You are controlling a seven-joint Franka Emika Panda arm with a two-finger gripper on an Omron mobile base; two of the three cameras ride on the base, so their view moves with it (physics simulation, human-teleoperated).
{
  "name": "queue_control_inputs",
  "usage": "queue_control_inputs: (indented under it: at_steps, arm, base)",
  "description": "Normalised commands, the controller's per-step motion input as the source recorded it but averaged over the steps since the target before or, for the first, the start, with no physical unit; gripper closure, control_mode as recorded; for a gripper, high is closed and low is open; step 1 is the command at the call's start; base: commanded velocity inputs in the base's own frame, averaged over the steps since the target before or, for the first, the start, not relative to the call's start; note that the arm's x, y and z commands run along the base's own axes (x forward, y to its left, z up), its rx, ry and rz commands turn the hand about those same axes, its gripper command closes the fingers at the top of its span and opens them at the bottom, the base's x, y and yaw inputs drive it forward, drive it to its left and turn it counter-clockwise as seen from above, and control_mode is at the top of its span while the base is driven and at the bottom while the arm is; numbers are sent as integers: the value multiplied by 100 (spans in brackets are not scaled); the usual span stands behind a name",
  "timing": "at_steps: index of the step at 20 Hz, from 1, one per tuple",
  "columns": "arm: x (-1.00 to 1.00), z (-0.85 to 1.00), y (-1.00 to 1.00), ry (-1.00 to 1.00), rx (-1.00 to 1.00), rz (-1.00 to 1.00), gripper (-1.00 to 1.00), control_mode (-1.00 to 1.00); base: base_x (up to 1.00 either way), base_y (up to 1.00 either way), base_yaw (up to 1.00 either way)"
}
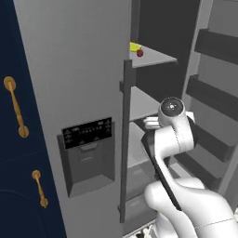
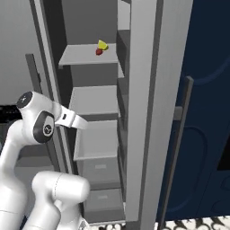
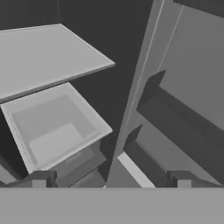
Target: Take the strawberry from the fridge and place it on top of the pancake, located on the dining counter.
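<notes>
Two dark fingertips (image 3: 39, 178) of the white arm's two-finger gripper (image 3: 111, 181) stand spread wide at the bottom of the hand view, nothing between them; the hand faces into the open tall light-grey fridge (image 1: 74, 69) at mid height, looking over a grey drawer bin (image 3: 54, 127) and a flat grey shelf (image 3: 43, 57) beyond it; in the base views the arm's wrist sits at the level of the middle shelves, just outside the door opening. Farther in and higher, the tiny red strawberry (image 1: 140, 53) rests on the upper grey shelf (image 1: 155, 58), touching or just beside a small yellow fruit (image 1: 134, 46); well above the hand. Judged progress: early; fridge door already open, berry not yet reached or grasped; remaining: raise the hand to the upper shelf, pinch the berry, withdraw, carry to the pancake on the dining counter.
</notes>
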Motion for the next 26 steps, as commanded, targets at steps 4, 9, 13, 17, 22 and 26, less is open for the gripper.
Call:
queue_control_inputs:
  at_steps: [4, 9, 13, 17, 22, 26]
  arm:
    - [0, 0, 0, 0, 0, 0, -100, 100]
    - [5, 23, -2, -5, 13, 0, -100, -100]
    - [44, 93, -12, -11, 32, 11, -100, -100]
    - [50, 97, 0, -11, 25, 7, -100, -100]
    - [51, 75, 1, -19, 23, 0, -100, -100]
    - [32, 91, 0, -31, 9, 7, -100, -100]
  base:
    - [56, 7, -7]
    - [16, -4, -3]
    - [0, 0, 0]
    - [0, 0, 0]
    - [0, 0, 0]
    - [0, 0, 0]
